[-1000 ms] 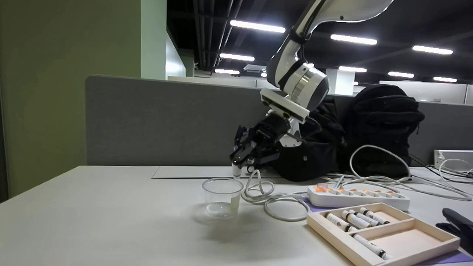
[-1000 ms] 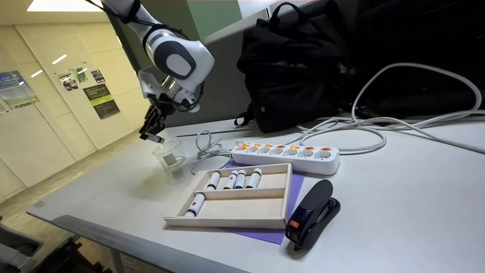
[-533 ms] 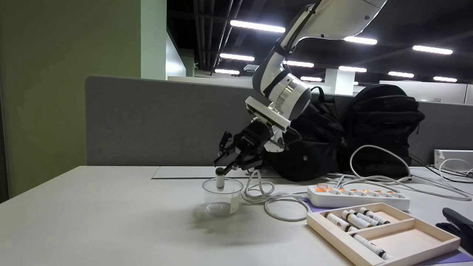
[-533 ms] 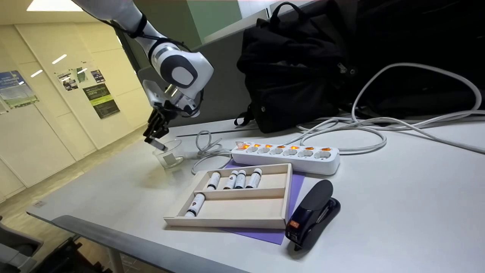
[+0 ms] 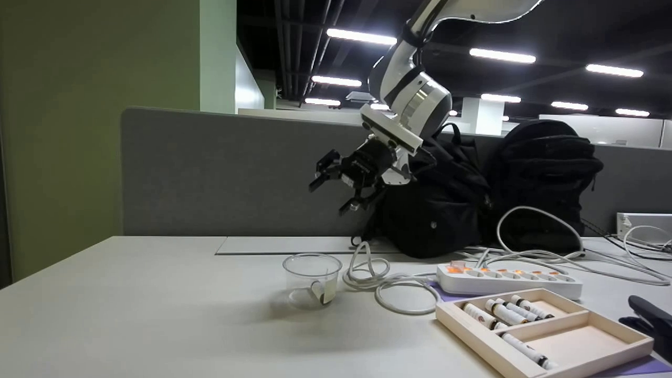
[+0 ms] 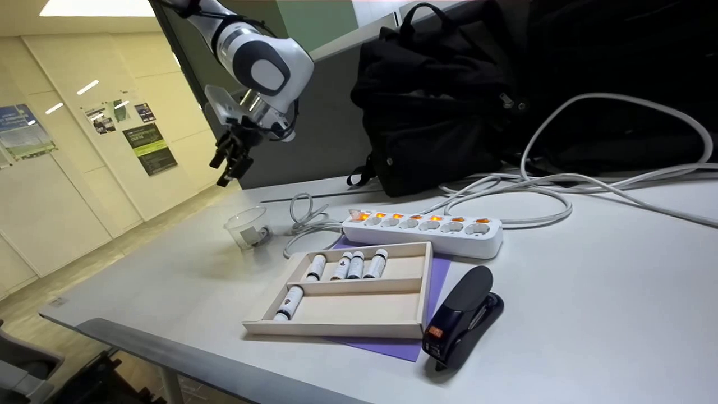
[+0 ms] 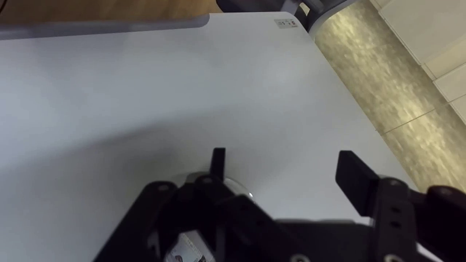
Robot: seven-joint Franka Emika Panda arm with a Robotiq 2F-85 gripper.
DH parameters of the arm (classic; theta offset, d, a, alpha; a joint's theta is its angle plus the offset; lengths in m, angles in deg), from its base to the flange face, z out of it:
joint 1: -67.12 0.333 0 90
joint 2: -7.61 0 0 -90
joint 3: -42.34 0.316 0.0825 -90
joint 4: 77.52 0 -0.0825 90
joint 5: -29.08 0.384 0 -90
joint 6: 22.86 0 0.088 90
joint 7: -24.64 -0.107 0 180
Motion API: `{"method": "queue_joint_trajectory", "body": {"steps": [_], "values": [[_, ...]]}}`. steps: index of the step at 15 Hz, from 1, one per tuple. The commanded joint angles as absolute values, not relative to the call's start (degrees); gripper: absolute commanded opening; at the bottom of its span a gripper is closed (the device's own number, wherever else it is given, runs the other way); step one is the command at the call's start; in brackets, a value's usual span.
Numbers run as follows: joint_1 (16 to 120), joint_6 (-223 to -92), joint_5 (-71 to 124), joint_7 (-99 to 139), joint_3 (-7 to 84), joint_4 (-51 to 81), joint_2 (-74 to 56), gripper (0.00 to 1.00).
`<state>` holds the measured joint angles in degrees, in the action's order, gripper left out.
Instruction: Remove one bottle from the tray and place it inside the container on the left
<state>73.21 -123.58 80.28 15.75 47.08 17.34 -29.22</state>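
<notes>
White arm [image 5: 420,102] tilted down, claw [image 5: 327,199] splayed, empty, above container [image 5: 297,279] holding 1 bottle [image 5: 317,292]

Wall posters [image 6: 150,148], bottle labels [image 6: 290,301], desk sticker [image 7: 285,23], all unreadable

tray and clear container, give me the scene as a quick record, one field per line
container: see-through, upright on the table
inside it: one bottle, exact tilt hard to tell
end effector: open, holding nothing, raised clear of the container
tray: five bottles lying, four in one compartment, one in the other
near tray: white power strip, dark stapler
task state: looks done, bottle inside container
</notes>
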Motion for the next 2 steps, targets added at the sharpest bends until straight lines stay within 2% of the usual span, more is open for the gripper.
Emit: {"method": "queue_joint_trajectory", "body": {"steps": [1, 2], "values": [[73.08, -123.54, 80.14, 15.67, 47.22, 17.52, -29.06, 0.8], [73.12, -123.54, 80.14, 15.67, 47.22, 17.78, -29.07, 0.8]]}}
